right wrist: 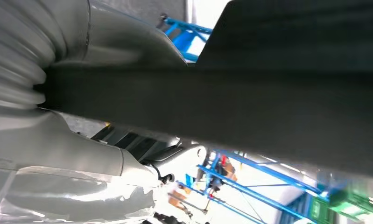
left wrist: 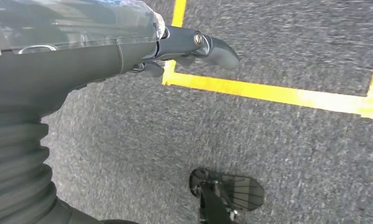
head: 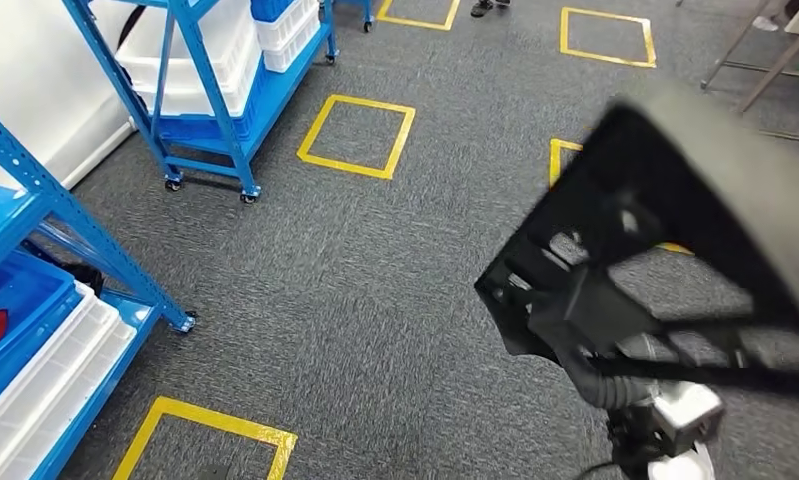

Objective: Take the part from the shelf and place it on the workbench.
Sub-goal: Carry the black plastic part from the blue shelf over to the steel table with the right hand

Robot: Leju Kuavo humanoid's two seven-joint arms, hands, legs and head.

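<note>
The part [head: 665, 230] is a large black plastic frame with ribs and openings, held up at the right of the head view, over the floor. My right arm comes up beneath it. In the right wrist view my right hand [right wrist: 81, 154] grips the part [right wrist: 268, 93], whose dark flat edge crosses the picture. My left hand [left wrist: 128, 51] hangs over the grey carpet with its fingers [left wrist: 212, 46] stretched out and nothing in them.
A blue wheeled shelf [head: 215, 110] with white bins [head: 205, 50] stands at the back left. A second blue shelf [head: 45, 210] with a white tray [head: 45, 380] is near left. Yellow squares [head: 355, 135] mark the carpet. Metal frame legs [head: 765, 60] stand far right; a person's shoes [head: 490, 6] are far ahead.
</note>
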